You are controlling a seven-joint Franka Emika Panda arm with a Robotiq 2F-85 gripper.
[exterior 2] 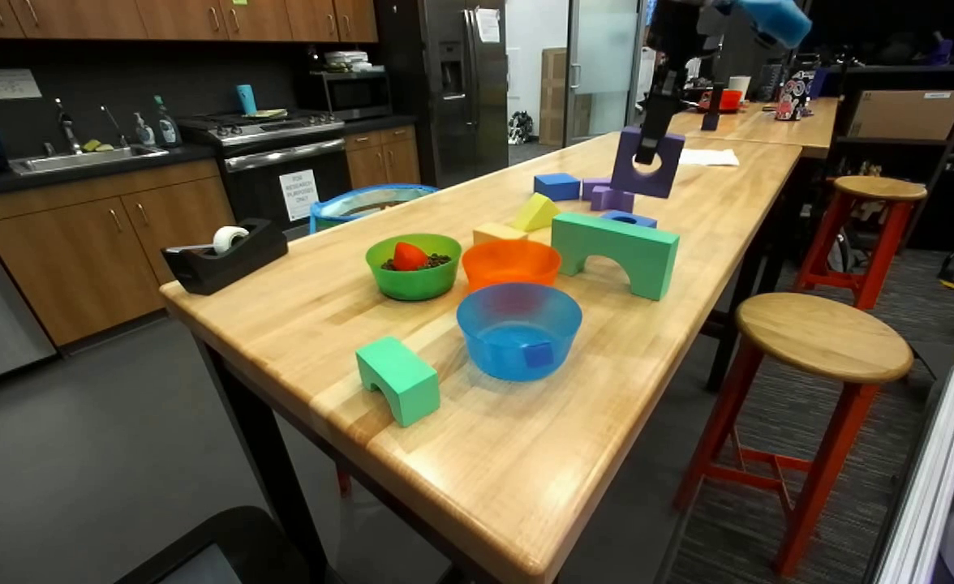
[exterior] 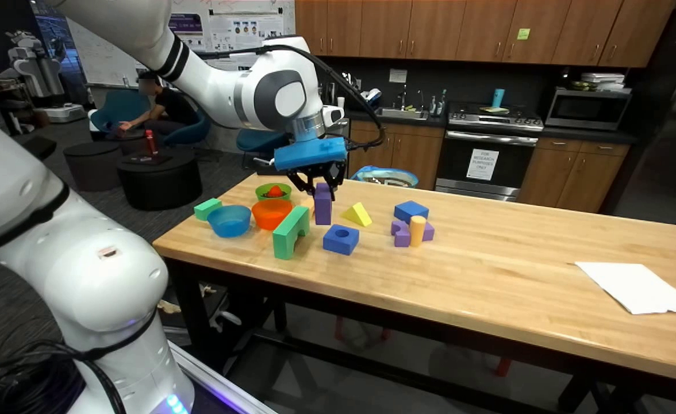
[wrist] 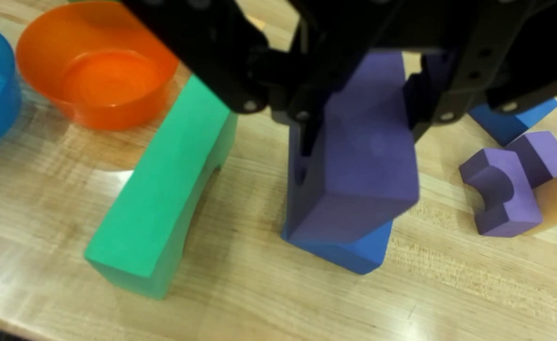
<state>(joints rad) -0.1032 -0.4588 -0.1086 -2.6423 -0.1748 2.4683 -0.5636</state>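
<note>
The gripper (wrist: 361,135) grips a purple block (wrist: 371,175), its jaws standing apart by just the block's thickness. The block, pierced by a round hole, hangs above the bench (exterior 2: 485,478); in the wrist view it partly covers a holed blue block (exterior: 338,244) below. A long green arch (exterior: 285,237) stands near.

Three bowls sit close together. The green bowl (exterior 2: 412,284) contains a red piece (exterior 2: 410,256) and small dark bits (exterior 2: 438,261). The orange bowl (wrist: 103,71) is just beside it, its inner floor visible from the wrist. The blue bowl (exterior 2: 485,349) is see-through; a darker blue patch (exterior 2: 538,354) shows at its wall, whether inside or out I cannot tell. A small green arch (exterior 2: 400,373) lies near it.

A yellow wedge (exterior: 358,214) rests past the holed blue block, and an orange cylinder (exterior: 417,231) stands upright by a notched purple piece (wrist: 501,194).
</note>
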